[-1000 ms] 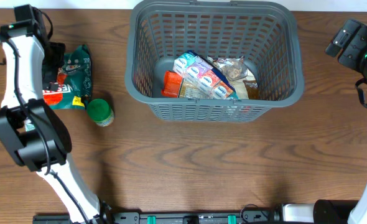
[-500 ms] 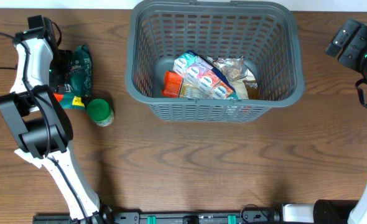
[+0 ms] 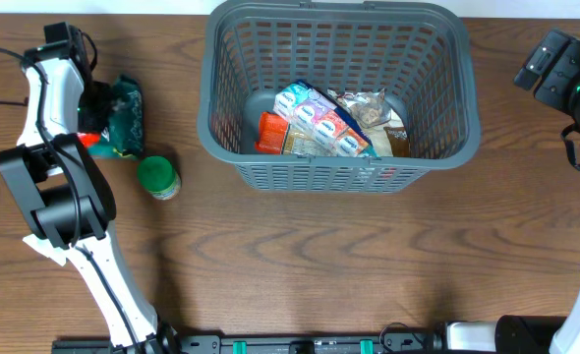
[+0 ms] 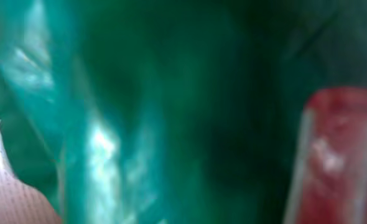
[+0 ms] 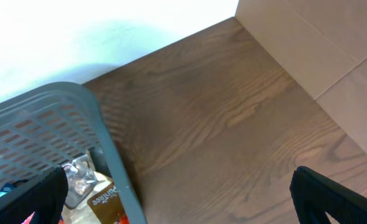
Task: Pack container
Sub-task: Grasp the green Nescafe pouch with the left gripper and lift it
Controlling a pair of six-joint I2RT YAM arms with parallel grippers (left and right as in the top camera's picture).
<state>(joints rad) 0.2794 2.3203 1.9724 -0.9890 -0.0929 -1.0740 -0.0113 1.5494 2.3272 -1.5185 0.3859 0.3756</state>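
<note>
The container (image 3: 211,108) is a dark grey slotted basket at the top middle of the table, and its corner (image 5: 46,118) shows in the right wrist view. It holds several packets (image 3: 319,118). Left of it lies a green packet (image 3: 125,116), now bunched up. My left gripper (image 3: 95,110) is pressed down onto that packet, shut on it; the green packet (image 4: 140,112) fills the blurred left wrist view and hides the fingers. My right gripper (image 5: 190,199) hangs open and empty above bare wood, right of the basket.
A small jar with a green lid (image 3: 157,177) stands just below the green packet. The left arm's white links (image 3: 59,197) run down the table's left side. Brown cardboard (image 5: 320,43) borders the table at the far right.
The left gripper has come down on the green packet and closed; the packet has crumpled narrower. The right arm has stayed still.
</note>
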